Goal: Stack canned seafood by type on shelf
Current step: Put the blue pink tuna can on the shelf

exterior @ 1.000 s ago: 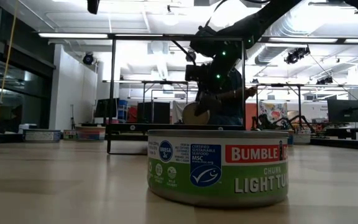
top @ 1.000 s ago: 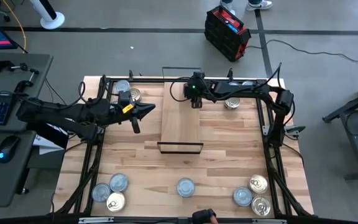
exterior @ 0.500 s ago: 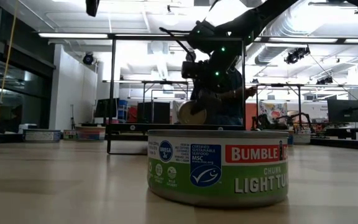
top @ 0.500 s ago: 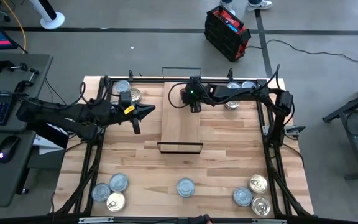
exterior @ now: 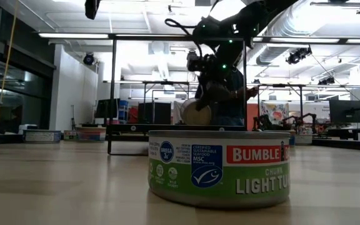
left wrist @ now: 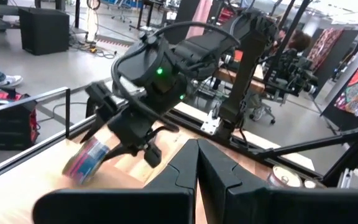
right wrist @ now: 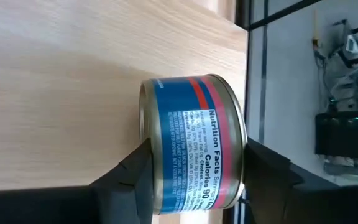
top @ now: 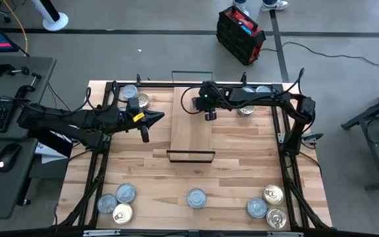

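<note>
The shelf (top: 191, 128) is a light-wood plank in the middle of the table with black wire frames at its short ends. My right gripper (top: 207, 113) hovers over the plank's far part, shut on a blue can with a red band (right wrist: 194, 155), which shows as a pale disc in the low view (exterior: 195, 112). My left gripper (top: 160, 116) waits shut just left of the shelf, holding nothing. Loose cans lie along the near edge (top: 196, 197) and at the far corners (top: 142, 101). My right gripper pinches the can between its two fingers (right wrist: 126, 177), one on each flat end (right wrist: 144, 140). The fingers come slanting down from the table's right. The can is turned on edge and tilted, label side toward the wrist. Whether its lower rim touches the plank I cannot tell.
Several cans sit at the near left (top: 117, 203) and near right (top: 268, 205). Three lie at the far left (top: 129, 92) and others at the far right (top: 245, 110). A green-labelled can (exterior: 220, 167) stands close before the low camera. Black frame posts line the table's sides.
My right gripper has risen a little over the far part of the shelf and tipped its wrist. The can has gone with it and stays tilted on edge.
</note>
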You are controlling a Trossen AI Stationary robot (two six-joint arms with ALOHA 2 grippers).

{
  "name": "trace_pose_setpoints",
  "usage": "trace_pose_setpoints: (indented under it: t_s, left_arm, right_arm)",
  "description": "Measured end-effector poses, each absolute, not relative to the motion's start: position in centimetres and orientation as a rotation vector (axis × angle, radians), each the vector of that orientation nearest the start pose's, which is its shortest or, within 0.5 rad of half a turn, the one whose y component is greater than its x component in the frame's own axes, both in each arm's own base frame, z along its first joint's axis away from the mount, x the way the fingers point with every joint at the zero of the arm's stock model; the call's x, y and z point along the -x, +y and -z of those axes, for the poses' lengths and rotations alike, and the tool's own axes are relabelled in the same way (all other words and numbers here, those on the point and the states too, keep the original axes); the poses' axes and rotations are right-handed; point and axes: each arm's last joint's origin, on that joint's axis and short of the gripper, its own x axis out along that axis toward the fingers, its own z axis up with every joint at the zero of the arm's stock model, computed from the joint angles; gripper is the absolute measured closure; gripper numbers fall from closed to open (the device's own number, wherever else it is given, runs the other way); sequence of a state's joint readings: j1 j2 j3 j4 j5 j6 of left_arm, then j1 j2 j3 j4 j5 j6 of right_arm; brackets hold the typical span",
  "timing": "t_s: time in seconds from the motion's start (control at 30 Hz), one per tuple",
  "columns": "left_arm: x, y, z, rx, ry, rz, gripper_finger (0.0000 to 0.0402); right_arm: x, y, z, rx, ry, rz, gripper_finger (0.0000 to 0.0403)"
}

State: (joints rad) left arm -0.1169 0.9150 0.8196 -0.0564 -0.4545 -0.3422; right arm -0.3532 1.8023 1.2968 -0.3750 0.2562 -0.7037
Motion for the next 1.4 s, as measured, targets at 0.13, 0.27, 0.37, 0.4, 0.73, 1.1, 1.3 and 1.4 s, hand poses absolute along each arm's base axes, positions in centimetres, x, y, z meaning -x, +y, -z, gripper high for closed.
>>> trace_pose_setpoints:
  t_s: [0.13, 0.27, 0.37, 0.4, 0.73, 1.1, 1.3, 1.4]
  left_arm:
    - [-20.1, -1.1, -33.2, 0.293, 0.119, -0.365, 0.0401]
    - [-20.1, -1.1, -33.1, 0.292, 0.124, -0.365, 0.0401]
    - [-20.1, -1.1, -33.0, 0.288, 0.131, -0.366, 0.0401]
    - [-20.1, -1.1, -33.0, 0.287, 0.136, -0.367, 0.0401]
    - [-20.0, -1.1, -32.7, 0.275, 0.171, -0.373, 0.0401]
    - [-19.9, -1.1, -32.3, 0.296, 0.202, -0.383, 0.0401]
    - [-19.9, -1.1, -32.2, 0.304, 0.207, -0.385, 0.0401]
    - [-19.9, -1.1, -32.2, 0.305, 0.207, -0.385, 0.0401]
  right_arm:
    - [-36.2, -13.4, -22.1, 0.606, 1.039, 0.229, 0.0192]
    - [-36.5, -13.5, -22.4, 0.689, 1.032, 0.301, 0.0207]
    - [-36.5, -13.8, -22.5, 0.749, 1.071, 0.384, 0.0233]
    - [-36.5, -14.0, -22.4, 0.772, 1.09, 0.415, 0.0237]
    - [-37.4, -15.0, -19.9, 0.851, 1.172, 0.492, 0.0229]
    - [-38.1, -15.2, -18.9, 0.892, 1.186, 0.565, 0.023]
    - [-38.1, -15.0, -18.9, 0.824, 1.155, 0.552, 0.02]
    - [-38.1, -14.9, -18.8, 0.801, 1.148, 0.542, 0.0183]
